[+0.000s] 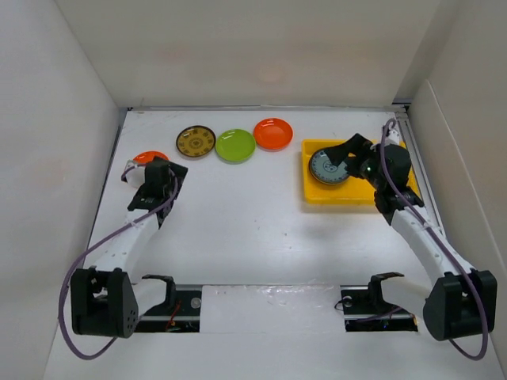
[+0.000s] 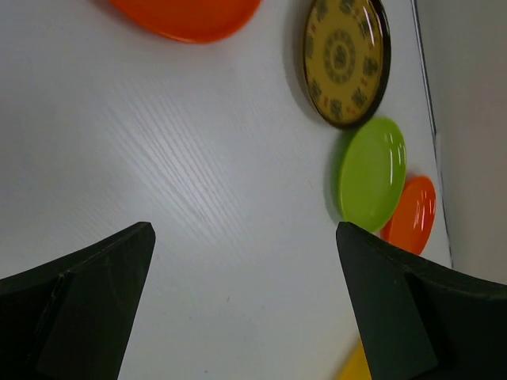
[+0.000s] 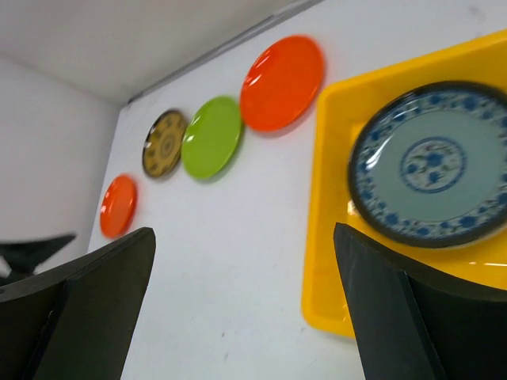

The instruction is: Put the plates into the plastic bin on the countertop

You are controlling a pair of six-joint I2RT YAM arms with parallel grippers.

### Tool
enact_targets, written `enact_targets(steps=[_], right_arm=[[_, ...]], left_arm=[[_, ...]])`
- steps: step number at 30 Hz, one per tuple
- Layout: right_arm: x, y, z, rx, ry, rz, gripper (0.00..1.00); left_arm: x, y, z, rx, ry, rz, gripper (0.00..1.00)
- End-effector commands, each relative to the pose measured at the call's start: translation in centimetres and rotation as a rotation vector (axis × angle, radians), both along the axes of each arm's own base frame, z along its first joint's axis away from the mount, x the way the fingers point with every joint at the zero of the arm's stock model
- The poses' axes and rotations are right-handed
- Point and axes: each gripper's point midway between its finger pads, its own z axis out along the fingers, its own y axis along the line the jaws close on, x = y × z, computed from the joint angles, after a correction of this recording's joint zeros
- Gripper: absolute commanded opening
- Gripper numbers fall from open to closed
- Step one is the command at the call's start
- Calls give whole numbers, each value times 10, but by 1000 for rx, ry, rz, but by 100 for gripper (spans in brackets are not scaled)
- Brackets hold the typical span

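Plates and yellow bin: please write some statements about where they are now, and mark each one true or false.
1. The teal patterned plate lies inside the yellow bin. True.
2. The lime green plate is in the bin. False: it lies on the countertop, between the gold-patterned plate and an orange plate.
3. The right fingers grip a plate. False: they stand open, holding nothing.
4. The left fingers are open. True.
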Motion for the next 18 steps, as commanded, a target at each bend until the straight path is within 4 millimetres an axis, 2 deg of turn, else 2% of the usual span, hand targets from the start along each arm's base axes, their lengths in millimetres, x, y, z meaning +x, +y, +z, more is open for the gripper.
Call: enact_targets(steps=[1,2,4,7,10,11,13,14,15,16,18], right_arm=[[-20,31,14,-21,-30,168,100],[-27,45,18,-9,-45,237,100],[-39,55,25,-9,-71,289,100],[-51,69,35,1,-114,351,100],[-58,78,31,2,-125,412,100],[-60,81,31,-8,-131,423,100],[-64,85,28,-2,-141,456,100],[-65,87,31,1,-156,470,100],[-67,88,28,3,-158,482,100],[-67,89,33,5,-181,492,100],[-69,89,32,5,-181,492,100]], left_arm=[[13,35,-5,-44,-24,162,100],[15,43,-9,-49,-18,191,100],[18,67,-23,-44,8,270,100],[23,88,-49,-48,55,335,100],[36,107,-59,-36,74,368,100],[35,107,-67,-36,94,369,100],[44,114,-64,-29,83,387,100],[45,120,-69,-23,101,394,100],[49,118,-70,-30,103,386,100],[56,120,-65,-30,90,386,100],[57,123,-73,-30,122,395,100]])
